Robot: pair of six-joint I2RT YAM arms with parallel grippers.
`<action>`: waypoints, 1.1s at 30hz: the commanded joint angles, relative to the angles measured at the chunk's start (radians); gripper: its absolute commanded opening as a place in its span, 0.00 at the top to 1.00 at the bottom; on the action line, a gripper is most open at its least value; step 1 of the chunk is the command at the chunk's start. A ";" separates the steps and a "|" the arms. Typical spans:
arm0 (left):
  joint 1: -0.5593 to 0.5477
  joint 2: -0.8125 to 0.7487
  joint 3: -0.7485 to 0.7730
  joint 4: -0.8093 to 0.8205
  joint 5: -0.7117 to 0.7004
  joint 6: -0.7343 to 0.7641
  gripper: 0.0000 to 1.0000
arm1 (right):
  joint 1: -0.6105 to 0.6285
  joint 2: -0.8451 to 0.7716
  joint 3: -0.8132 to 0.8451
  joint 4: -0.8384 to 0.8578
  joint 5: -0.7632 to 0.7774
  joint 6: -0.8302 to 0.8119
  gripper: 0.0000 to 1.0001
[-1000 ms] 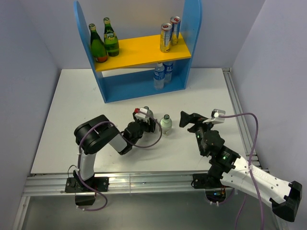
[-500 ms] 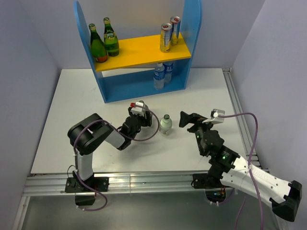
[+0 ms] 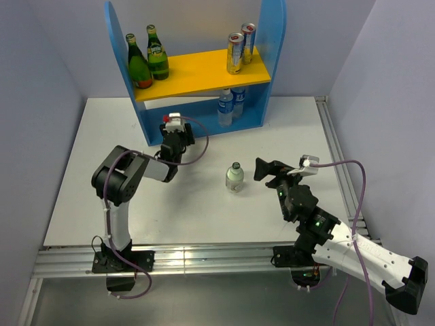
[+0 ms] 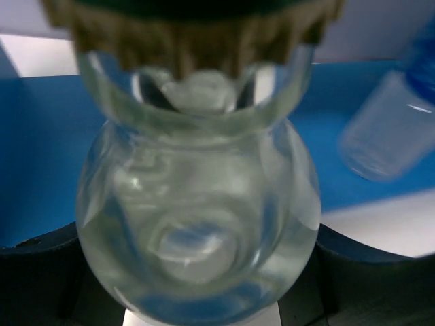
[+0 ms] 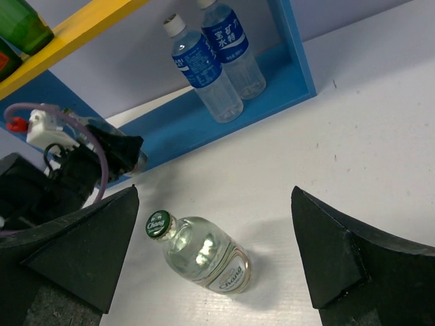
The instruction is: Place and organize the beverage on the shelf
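The blue shelf (image 3: 273,41) stands at the back with a yellow-orange upper board (image 3: 197,73). My left gripper (image 3: 177,138) is shut on a clear glass bottle (image 4: 197,224) and holds it just in front of the shelf's lower left section. A second clear glass bottle with a green cap (image 3: 234,178) stands upright on the table; it also shows in the right wrist view (image 5: 204,257). My right gripper (image 3: 265,171) is open and empty just right of that bottle, which stands beyond my fingertips (image 5: 85,261).
Two green bottles (image 3: 147,61) stand on the upper board's left and two cans (image 3: 239,47) on its right. Two water bottles (image 3: 230,103) stand on the lower level's right end, also in the right wrist view (image 5: 217,61). Grey walls close both sides.
My left gripper has carried its glass bottle from beside the green-capped bottle up and left to the shelf's lower front. The right arm and the standing bottle have not moved.
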 commanded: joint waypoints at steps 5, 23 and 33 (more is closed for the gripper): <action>0.103 0.086 0.257 -0.034 -0.026 0.033 1.00 | 0.003 -0.004 -0.007 0.040 0.013 0.015 0.00; 0.197 0.120 0.348 -0.203 0.043 -0.014 0.01 | 0.005 0.007 -0.008 0.050 0.001 0.013 0.00; 0.137 -0.070 0.201 -0.269 0.018 -0.039 0.01 | 0.005 0.001 -0.007 0.044 0.004 0.011 0.00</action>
